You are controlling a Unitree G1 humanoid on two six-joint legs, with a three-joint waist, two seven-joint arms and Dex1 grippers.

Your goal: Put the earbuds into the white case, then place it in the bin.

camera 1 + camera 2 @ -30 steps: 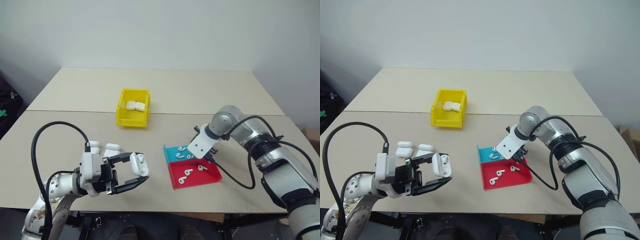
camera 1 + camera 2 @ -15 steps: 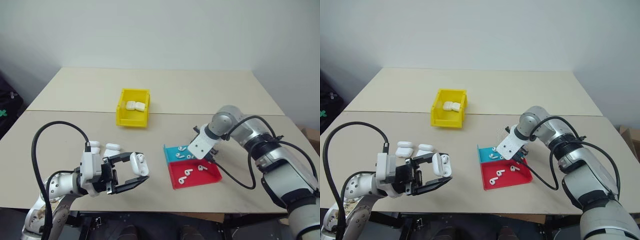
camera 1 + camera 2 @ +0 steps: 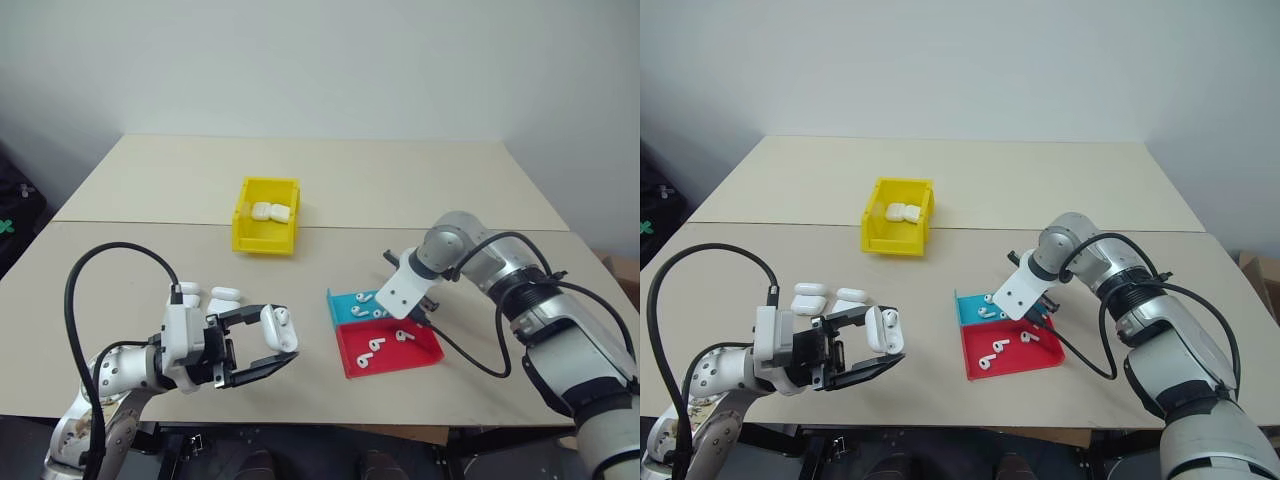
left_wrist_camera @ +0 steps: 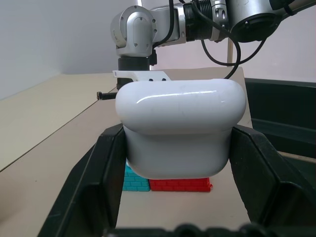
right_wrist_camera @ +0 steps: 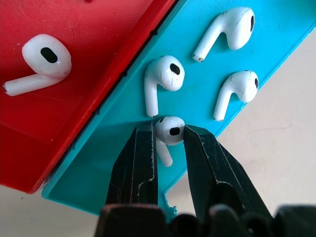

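Note:
My left gripper (image 3: 280, 335) is shut on a white case (image 3: 278, 328), holding it above the table's near left; the case (image 4: 180, 128) sits squarely between both black fingers. At the blue tray (image 3: 345, 312) my right gripper (image 3: 412, 318) points steeply down. Its fingers (image 5: 143, 153) are pressed on either side of one earbud (image 5: 169, 129) at the tray's edge. Three more earbuds (image 5: 163, 74) lie loose in the blue tray, and three earbuds lie in the red tray (image 3: 400, 355). The yellow bin (image 3: 265, 240) stands farther back with white cases (image 3: 270, 211) inside.
Spare white cases (image 3: 225, 296) lie on the table just behind my left gripper. The red tray touches the blue tray on its near side. A seam crosses the table under the bin.
The right gripper's fingers have narrowed onto the earbud in the blue tray. Neither arm has shifted, and the left gripper keeps its hold on the case.

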